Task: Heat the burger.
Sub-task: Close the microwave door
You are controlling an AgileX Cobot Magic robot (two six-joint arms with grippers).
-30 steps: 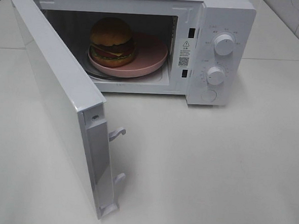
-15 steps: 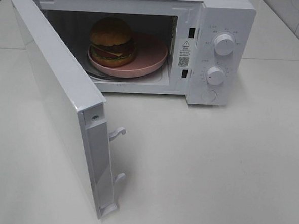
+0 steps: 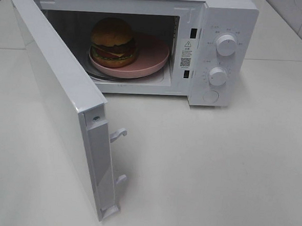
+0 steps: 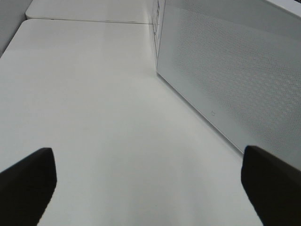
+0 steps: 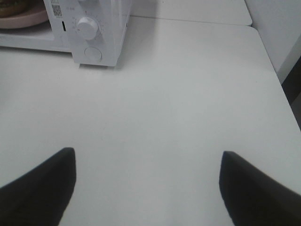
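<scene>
the burger [image 3: 113, 41] sat on a pink plate [image 3: 153, 59] inside the white microwave [image 3: 231, 18], which stood near the far edge of the desk [image 3: 214, 173]. the door [image 3: 54, 94] hung wide open, swung out toward the desk's near edge. the left end effector [image 4: 148, 165] was spread wide beside the door's outer face, and the right end effector [image 5: 148, 157] was parted above the desk — both gripped nothing.

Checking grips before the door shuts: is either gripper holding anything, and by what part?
Nothing is held. The left gripper and the right gripper both stand open and empty; the burger sits on the pink plate inside the microwave.
</scene>
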